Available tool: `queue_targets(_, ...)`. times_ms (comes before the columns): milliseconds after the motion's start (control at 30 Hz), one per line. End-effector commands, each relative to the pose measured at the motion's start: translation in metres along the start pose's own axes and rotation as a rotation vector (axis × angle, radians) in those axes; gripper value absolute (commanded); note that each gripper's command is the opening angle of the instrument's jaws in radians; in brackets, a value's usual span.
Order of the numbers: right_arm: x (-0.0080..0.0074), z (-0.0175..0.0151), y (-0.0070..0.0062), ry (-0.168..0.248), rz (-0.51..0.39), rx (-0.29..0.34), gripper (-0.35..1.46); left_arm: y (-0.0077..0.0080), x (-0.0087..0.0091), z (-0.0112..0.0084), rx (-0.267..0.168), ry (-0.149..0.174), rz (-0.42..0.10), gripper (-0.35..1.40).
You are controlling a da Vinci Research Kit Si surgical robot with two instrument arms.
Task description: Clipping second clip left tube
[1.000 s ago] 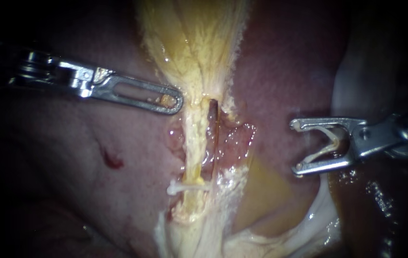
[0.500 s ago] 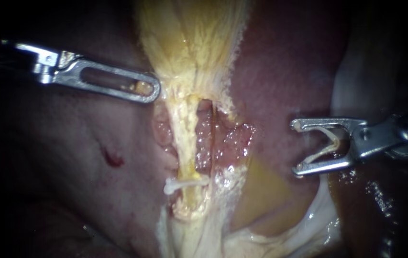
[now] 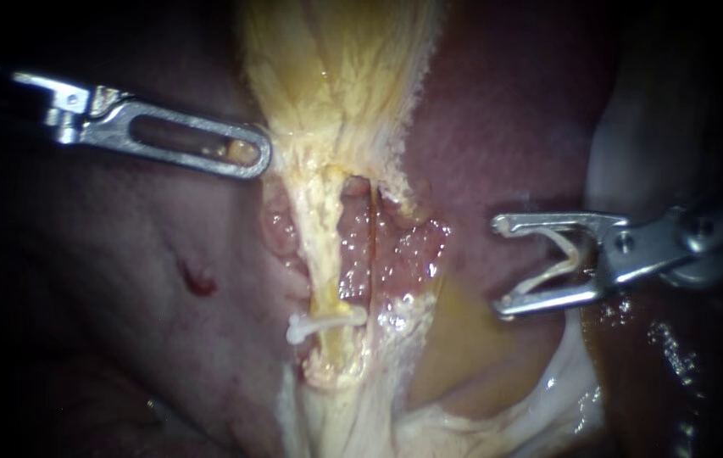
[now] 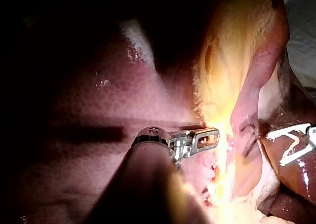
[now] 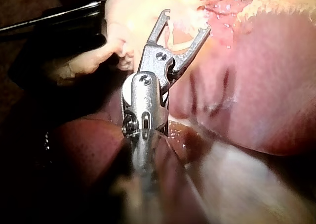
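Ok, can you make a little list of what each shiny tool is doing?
Left instrument: jaws shut on the gallbladder edge
Right instrument: jaws holding a loaded clip, not yet at the left tube
Tube so far: one fitted clip across it
Around: liver

No text, label, brand, number or sign can be read in any of the views.
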Motion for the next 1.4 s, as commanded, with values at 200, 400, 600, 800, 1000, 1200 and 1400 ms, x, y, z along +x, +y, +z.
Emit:
queue_targets(200,-0.0008,0.0054,-0.0005,0.012,-0.007,0.023,0.5,0.0,0.0,0.0001,-0.001,-0.001,0.001,-0.35)
queue_targets(400,-0.0021,0.0101,-0.0006,0.021,0.026,0.038,0.5,0.0,0.0001,0.0002,-0.002,-0.001,0.001,-0.35)
queue_targets(600,-0.004,0.0128,0.0001,0.028,0.054,0.047,0.5,0.0,0.0001,0.0002,-0.002,-0.001,0.001,-0.35)
queue_targets(800,-0.0059,0.0148,0.0008,0.033,0.077,0.066,0.5,-0.0001,0.0002,0.0002,-0.003,-0.002,0.0,-0.35)
queue_targets(1000,-0.0072,0.016,0.0016,0.038,0.101,0.085,0.5,-0.0001,0.0002,0.0002,-0.003,-0.002,0.0,-0.35)
queue_targets(1200,-0.0079,0.016,0.0025,0.042,0.116,0.103,0.49,-0.0001,0.0003,0.0002,-0.003,-0.002,0.0,-0.35)
queue_targets(1400,-0.0084,0.016,0.003,0.04,0.131,0.108,0.49,-0.0001,0.0003,0.0002,-0.003,-0.003,0.001,-0.35)
